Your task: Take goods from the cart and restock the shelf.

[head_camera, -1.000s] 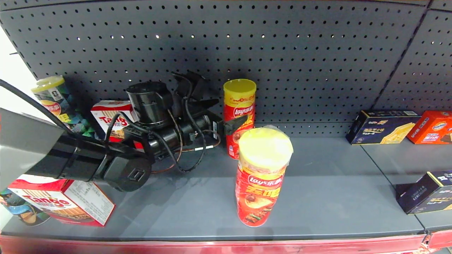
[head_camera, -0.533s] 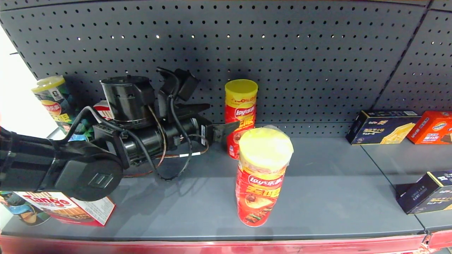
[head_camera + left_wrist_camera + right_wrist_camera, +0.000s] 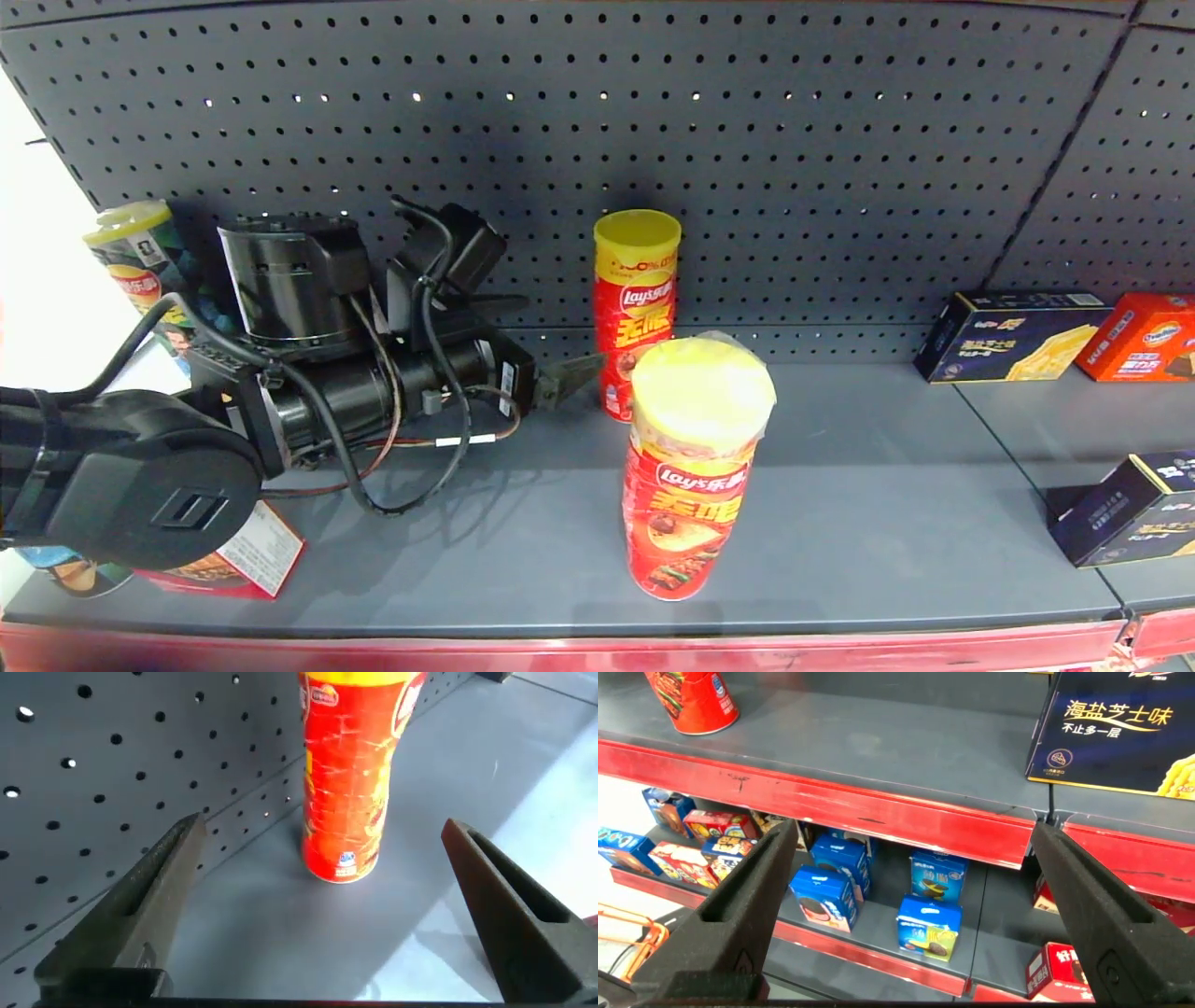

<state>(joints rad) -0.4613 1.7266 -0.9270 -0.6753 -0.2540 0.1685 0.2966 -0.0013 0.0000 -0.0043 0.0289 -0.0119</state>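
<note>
We find the left gripper lying low over the grey shelf, at about nine o'clock of the rear chip can. Its fingers are spread wide and grasp nothing. In the left wrist view the can stands upright beyond the fingertips, apart from both, with its base on the shelf just in front of the pegboard back.

A second can, the front chip can, stands upright at about six o'clock of the rear one, nearer the shelf's front edge, and is touched by neither gripper.

At nine o'clock of the left arm a green can stands against the pegboard. A red wafer box lies at seven o'clock, partly hidden by the arm. At three o'clock of the cans, well apart, lie a dark blue box and an orange box, with a second dark box at four o'clock.

The right gripper hangs in front of the red shelf edge, its fingers released and empty. Blue biscuit boxes sit on the lower shelf beyond it.
</note>
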